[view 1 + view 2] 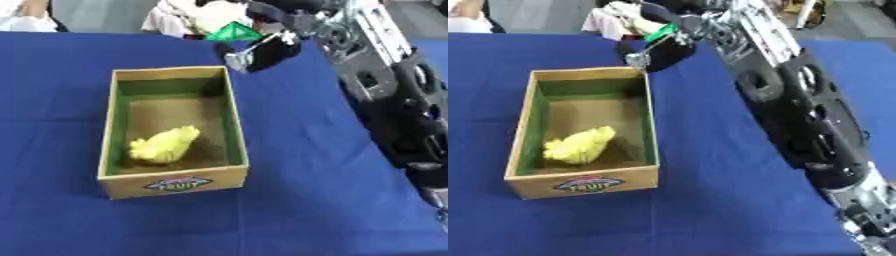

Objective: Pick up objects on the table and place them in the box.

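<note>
Beyond the far right corner of the box (172,183), your right hand (267,51) hangs over the blue table (306,200), empty and opened wide. A yellow object (164,145) lies inside the box.

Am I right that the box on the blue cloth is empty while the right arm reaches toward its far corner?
Not empty: the box already holds a yellow object, as the left eye view shows. The right hand does reach near its far corner.
</note>
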Robot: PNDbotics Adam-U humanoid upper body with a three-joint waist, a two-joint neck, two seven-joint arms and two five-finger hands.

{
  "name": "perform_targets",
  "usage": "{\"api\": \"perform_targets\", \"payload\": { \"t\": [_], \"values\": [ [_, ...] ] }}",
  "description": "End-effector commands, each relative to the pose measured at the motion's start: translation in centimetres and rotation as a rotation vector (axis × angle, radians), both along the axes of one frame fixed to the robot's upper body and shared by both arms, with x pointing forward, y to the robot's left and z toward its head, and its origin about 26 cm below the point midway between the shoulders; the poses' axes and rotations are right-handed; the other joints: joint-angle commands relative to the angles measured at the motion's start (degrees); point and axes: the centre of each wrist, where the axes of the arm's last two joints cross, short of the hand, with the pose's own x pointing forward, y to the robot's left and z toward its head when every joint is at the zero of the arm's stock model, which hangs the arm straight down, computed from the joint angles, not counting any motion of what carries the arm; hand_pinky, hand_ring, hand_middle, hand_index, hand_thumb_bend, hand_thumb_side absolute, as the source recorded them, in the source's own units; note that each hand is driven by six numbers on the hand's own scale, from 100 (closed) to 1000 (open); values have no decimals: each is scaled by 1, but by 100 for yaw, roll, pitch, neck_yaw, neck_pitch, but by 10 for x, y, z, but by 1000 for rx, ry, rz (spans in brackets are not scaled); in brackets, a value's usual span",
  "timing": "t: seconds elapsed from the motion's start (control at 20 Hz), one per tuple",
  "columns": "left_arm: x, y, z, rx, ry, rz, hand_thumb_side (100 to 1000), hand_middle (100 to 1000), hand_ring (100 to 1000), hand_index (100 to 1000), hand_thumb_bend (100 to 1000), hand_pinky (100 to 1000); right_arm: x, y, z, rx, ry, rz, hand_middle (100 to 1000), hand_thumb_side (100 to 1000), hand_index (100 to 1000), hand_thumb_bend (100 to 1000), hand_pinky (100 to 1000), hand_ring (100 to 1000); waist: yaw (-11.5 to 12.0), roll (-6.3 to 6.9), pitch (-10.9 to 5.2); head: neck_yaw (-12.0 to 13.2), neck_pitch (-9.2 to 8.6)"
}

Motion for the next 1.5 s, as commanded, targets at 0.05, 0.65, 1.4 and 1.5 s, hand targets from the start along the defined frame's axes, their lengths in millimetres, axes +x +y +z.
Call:
{"api": "perform_targets", "payload": {
  "t": [0.05,0.65,1.4,1.5],
  "values": [
    [-2,5,8,23,-29,15,756,735,879,763,261,768,-13,-16,20,18,-40,-34,830,381,907,134,866,890,4,18,-62,29,29],
    [-4,13,7,28,-27,67,761,736,882,763,256,768,-4,-135,-41,32,134,-504,852,382,914,171,869,905,-245,25,0,296,29],
    [-4,13,6,28,-24,65,763,736,883,763,252,768,-33,-184,-98,70,252,-693,847,340,917,188,866,904,-190,29,-7,297,29],
    [-4,13,6,29,-23,64,763,736,883,763,251,769,-32,-190,-100,71,251,-730,850,323,920,202,865,904,-190,33,-12,288,29]
  ]
}}
